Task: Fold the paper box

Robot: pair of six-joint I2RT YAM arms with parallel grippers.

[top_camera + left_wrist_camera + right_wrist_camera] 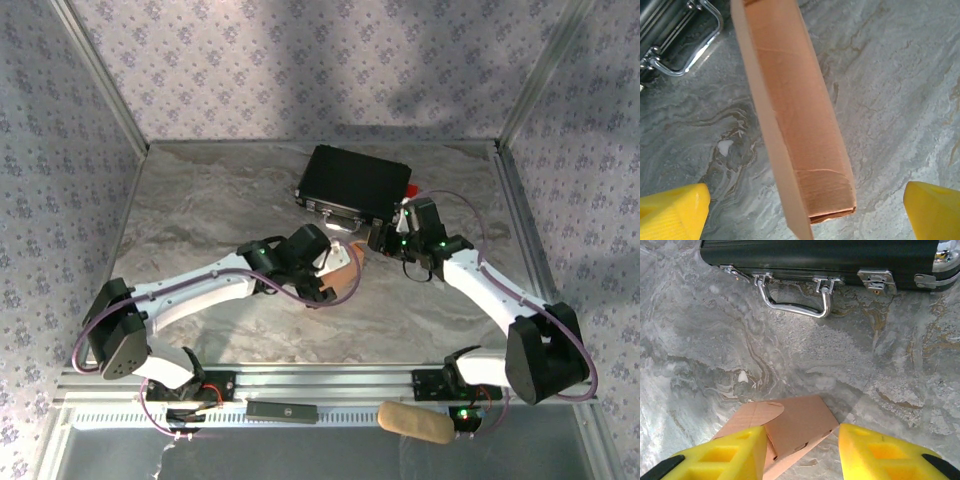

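The paper box, a salmon-orange cardboard piece, sits near the middle of the marbled worktop. In the top view both arms meet over it, so most of it is covered and its shape is hard to read there.

The left gripper is spread wide. In its wrist view the yellow fingertips stand at the lower corners, well clear of the box, which runs as a long narrow body from 12 o'clock down to 6 o'clock between them. Its near end looks creased, and its top end is cut off by the frame.

The right gripper is about half spread, with one end of the box and a rounded flap below its fingertips. The finger at 7 o'clock overlaps the cardboard, but it cannot be told if the pads really press on it.

A black hard case lies at 12 o'clock from the box. Its metal handle and latches face the box, and its far part is cut off in both wrist views.
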